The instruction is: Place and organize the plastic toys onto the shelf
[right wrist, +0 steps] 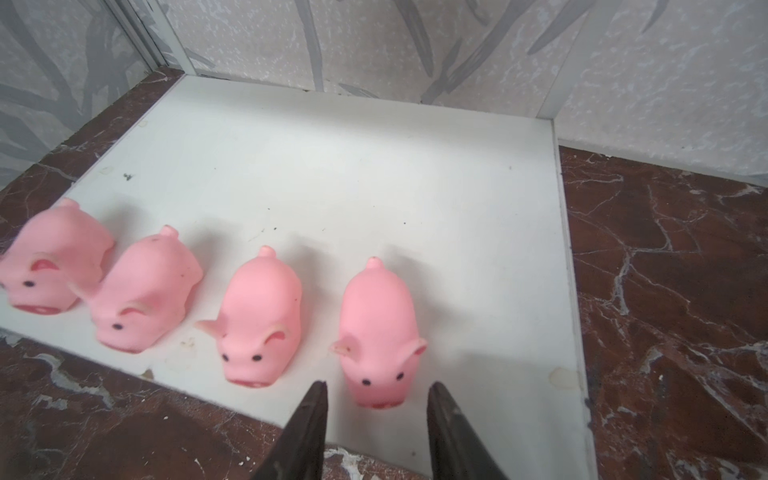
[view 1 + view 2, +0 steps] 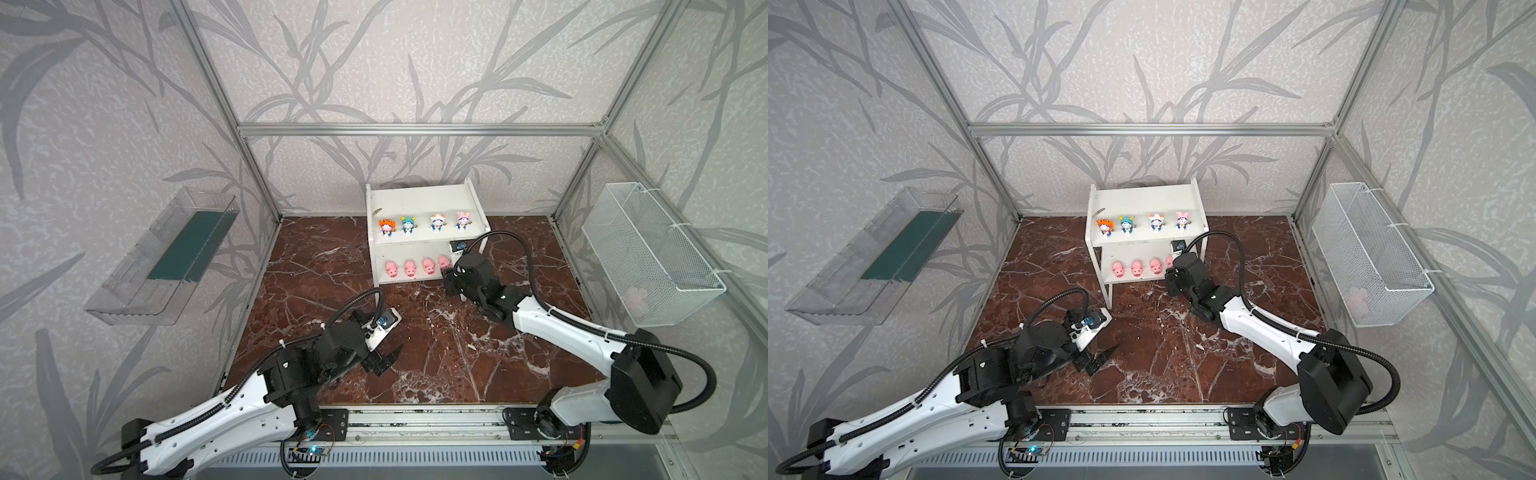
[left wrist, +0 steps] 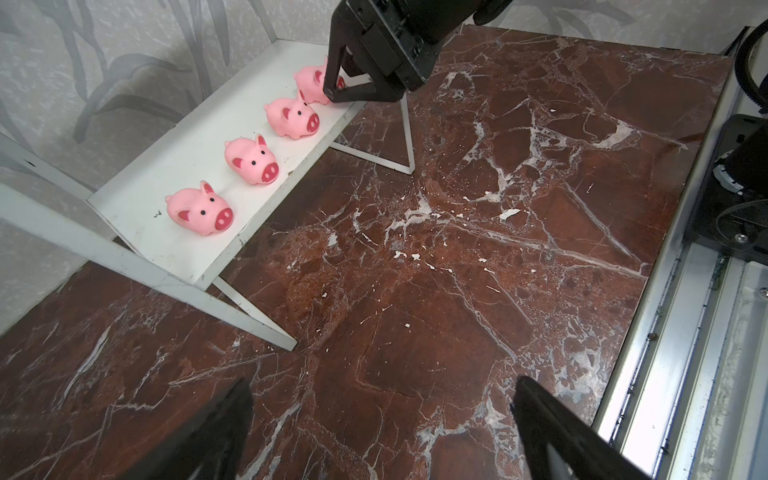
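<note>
Eight toys, both top views: all of them sit on the small white two-tier shelf (image 2: 419, 199) at the back of the red-brown marble tabletop (image 2: 324, 266). I see none loose on the tabletop.
Upper board: four white-and-blue cartoon figurines (image 2: 436, 222) stand in one row facing out. I judge they are kept apart from the pigs so that each tier holds one kind.
Lower board: four plain pink plastic pigs (image 2: 410, 268) are lined up with their snouts outward.
Right claw, top views: my right claw (image 2: 448, 275) reaches in low at the right end of the lower board, under the upper board's edge.
Left claw, top views: my left claw (image 2: 390, 360) hangs over bare tabletop, well apart from the shelf and clear of the other arm.
Left wrist view: my left claw (image 3: 382, 382) is spread wide and holds nothing. Beyond it, the right claw (image 3: 336, 85) has its tips at the endmost pig (image 3: 309, 79).
Right wrist view: my right claw (image 1: 377, 388) is partly parted, with one tip on each side of the endmost pig's (image 1: 378, 328) snout. White board shows in both gaps, so it grips nothing. That pig stands upright on its own feet, in line with its neighbours.
Judgement: placing looks complete. Backing straight out would avoid nudging the row.
</note>
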`<state>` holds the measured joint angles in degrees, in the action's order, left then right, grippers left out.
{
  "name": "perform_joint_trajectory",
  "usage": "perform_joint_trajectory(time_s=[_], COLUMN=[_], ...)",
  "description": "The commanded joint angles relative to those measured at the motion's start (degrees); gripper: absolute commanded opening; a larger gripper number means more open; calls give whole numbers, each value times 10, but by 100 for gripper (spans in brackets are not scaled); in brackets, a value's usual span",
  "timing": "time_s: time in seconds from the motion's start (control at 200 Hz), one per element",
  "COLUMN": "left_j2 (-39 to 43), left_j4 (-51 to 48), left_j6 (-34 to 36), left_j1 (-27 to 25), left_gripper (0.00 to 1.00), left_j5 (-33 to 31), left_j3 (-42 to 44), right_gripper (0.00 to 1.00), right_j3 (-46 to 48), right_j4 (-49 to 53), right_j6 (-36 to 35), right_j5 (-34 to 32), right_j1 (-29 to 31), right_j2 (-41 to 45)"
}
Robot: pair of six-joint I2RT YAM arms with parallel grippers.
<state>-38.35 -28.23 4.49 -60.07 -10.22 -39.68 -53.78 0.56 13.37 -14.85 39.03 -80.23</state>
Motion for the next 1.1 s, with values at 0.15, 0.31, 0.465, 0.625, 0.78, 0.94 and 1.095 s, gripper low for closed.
perform_joint_trajectory(time_s=[0.15,0.31,0.465,0.625,0.78,0.94,1.095], left_j2=[3,1,-17,-32,-24,3,45], left_j4=[20,46,94,149,173,128,81], left_j6=[0,-7,-20,-46,-85,-82,-119], left_j1=[-1,-1,-2,-3,-4,-3,-1], left_gripper=[99,99,99,99,99,99,99], left_j5=[-5,-27,-68,-127,-234,-327,-396], left_j3=[-10,-4,2,18,37,45,55], right_gripper=[44,48,58,66,71,76,82], right_j3=[37,87,138,170,186,209,214], right_j4=[34,62,90,127,159,160,165], right_j6=[-2,5,4,3,23,50,55], right_j5=[46,46,17,-2,-28,0,39], right_j1=[-2,-1,-2,-2,-25,-96,-183], right_j2=[82,154,217,262,260,272,279])
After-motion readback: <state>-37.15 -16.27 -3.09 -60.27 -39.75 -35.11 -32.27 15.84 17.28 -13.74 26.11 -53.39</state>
